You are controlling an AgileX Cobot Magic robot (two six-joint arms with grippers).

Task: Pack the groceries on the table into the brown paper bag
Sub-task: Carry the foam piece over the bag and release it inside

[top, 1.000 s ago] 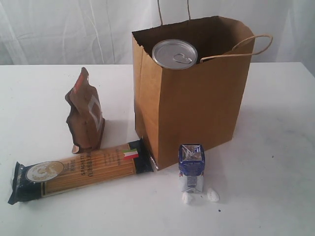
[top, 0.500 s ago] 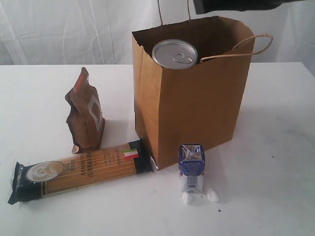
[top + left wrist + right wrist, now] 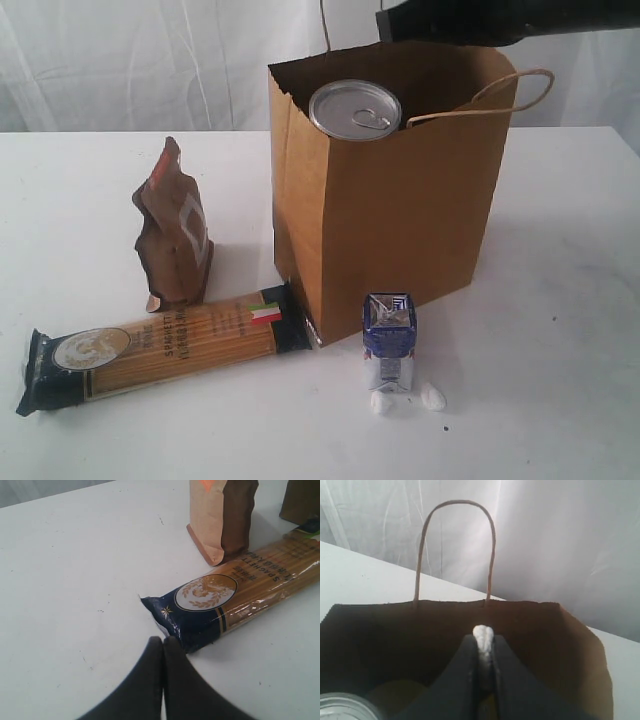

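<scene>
The brown paper bag (image 3: 395, 190) stands upright on the table (image 3: 560, 300), with a silver pull-tab can (image 3: 355, 109) showing inside its rim. A brown pouch (image 3: 175, 230) stands to its left. The spaghetti packet (image 3: 160, 345) lies flat in front, and a small blue carton (image 3: 389, 340) stands by the bag's front corner. My left gripper (image 3: 163, 642) is shut and empty, its tips just short of the packet's dark end (image 3: 175, 615). My right gripper (image 3: 483, 639) hangs over the open bag (image 3: 545, 630), shut on a small white lump (image 3: 483, 631). The right arm (image 3: 480, 20) shows above the bag's rim.
Two small white crumbs (image 3: 432, 397) lie on the table beside the carton. The bag's near handle (image 3: 500, 95) droops outward to the right, and its far handle (image 3: 455, 545) stands up. A dim yellowish shape (image 3: 395, 695) lies deep in the bag beside the can (image 3: 342, 707). A white curtain hangs behind.
My right arm has come into the exterior view from the top right and moved left over the bag. Nothing on the table has moved.
</scene>
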